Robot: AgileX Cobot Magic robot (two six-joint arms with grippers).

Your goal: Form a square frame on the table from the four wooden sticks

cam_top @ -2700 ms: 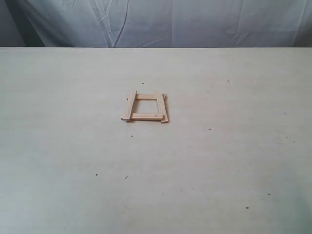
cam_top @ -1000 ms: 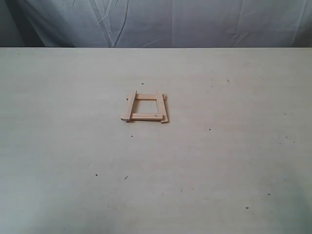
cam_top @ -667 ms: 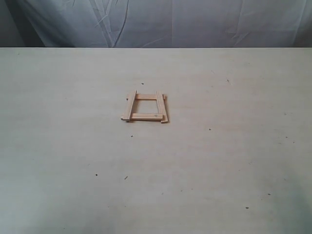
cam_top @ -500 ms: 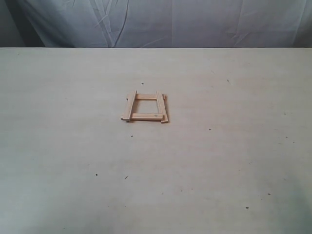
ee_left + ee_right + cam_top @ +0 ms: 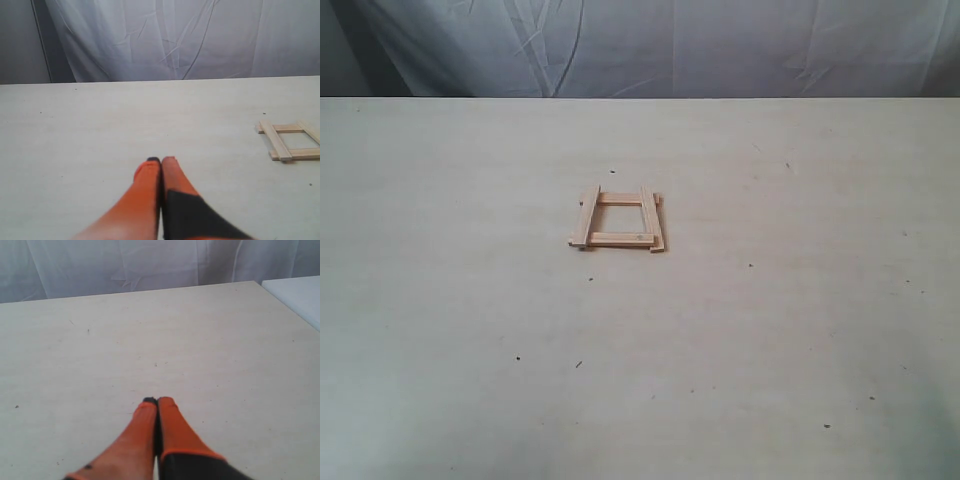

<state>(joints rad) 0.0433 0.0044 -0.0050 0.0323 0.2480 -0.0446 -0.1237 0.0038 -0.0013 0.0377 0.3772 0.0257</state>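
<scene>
The four wooden sticks lie as a small square frame [image 5: 617, 220] in the middle of the table [image 5: 800, 330], ends overlapping; the near stick [image 5: 620, 239] shows a small hole by its right end. The frame [image 5: 290, 140] also shows at the edge of the left wrist view. My left gripper [image 5: 161, 161] is shut with nothing in it, well away from the frame. My right gripper [image 5: 156, 401] is shut and empty over bare table; no stick shows in its view. Neither gripper appears in the exterior view.
A wrinkled white cloth [image 5: 650, 45] hangs behind the table's far edge. A second white surface [image 5: 300, 292] stands beyond the table's side edge in the right wrist view. Small dark specks dot the tabletop.
</scene>
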